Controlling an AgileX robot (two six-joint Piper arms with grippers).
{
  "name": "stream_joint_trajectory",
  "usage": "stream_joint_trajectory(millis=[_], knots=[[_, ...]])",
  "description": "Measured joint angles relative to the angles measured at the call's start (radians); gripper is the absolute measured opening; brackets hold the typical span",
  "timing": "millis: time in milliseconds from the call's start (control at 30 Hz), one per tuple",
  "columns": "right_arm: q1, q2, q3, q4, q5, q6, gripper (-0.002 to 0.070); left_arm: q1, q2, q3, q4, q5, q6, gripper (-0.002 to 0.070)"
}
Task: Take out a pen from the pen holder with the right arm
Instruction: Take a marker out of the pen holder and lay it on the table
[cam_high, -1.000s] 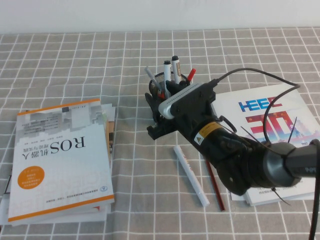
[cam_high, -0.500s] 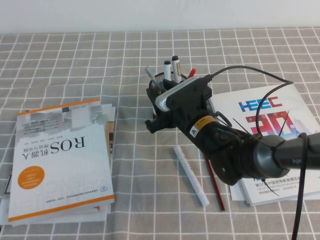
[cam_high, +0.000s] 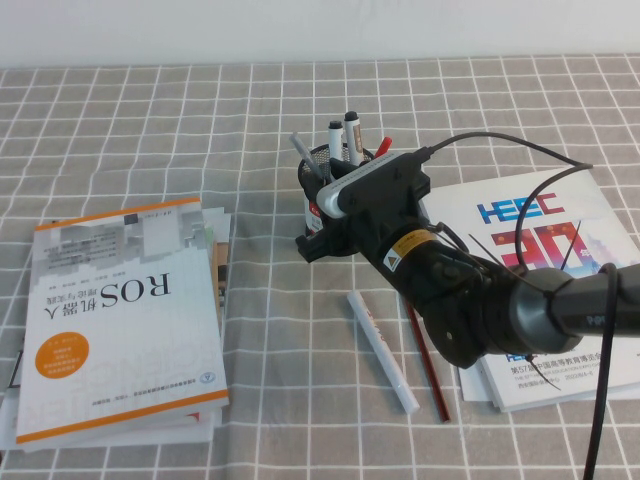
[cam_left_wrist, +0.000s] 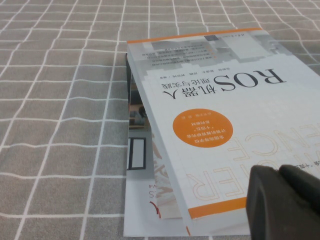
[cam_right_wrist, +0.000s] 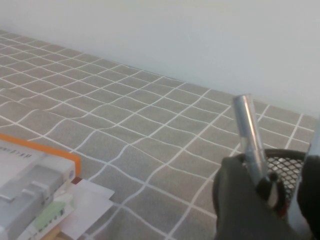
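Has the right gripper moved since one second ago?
Yes: the right gripper went toward the pen holder, away from the white pen. The left gripper hovers over the ROS book.

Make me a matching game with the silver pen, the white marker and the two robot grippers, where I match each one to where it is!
Things:
1. silver pen
2. white marker
3. right gripper
4. left gripper

Places:
A. above the ROS book
B. lying flat on the tablecloth
C. at the pen holder, open, one finger on each side of the silver pen
D. standing tilted in the pen holder

Right pairs: 1-D, 2-B, 3-C, 4-A.
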Motion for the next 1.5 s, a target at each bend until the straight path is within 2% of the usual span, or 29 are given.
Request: stream_joint_trajectory(millis=[200, 467, 967, 1300, 1500], knots=[[0.0, 0.0, 0.0, 0.0, 0.0, 0.0, 0.0207, 0.0, 0.0, 0.0, 0.0, 0.0, 0.0, -0.0003], [0.0, 0.0, 0.0, 0.002, 0.0, -0.005, 0.0048, 0.0, 0.0, 0.0, 0.0, 0.0, 0.0, -0.0003], [-0.004, -0.084, 0.0, -0.026, 0.066, -0.005, 0.0047, 0.0, 0.0, 0.0, 0.0, 0.0, 0.0, -0.0003], [-0.004, -0.319, 0.0, -0.049, 0.298, -0.005, 0.0047, 0.0, 0.0, 0.0, 0.0, 0.0, 0.0, -0.0003], [-0.004, -0.5, 0.0, -0.059, 0.546, -0.002, 0.0047, 0.0, 0.0, 0.0, 0.0, 0.0, 0.0, -0.0003]])
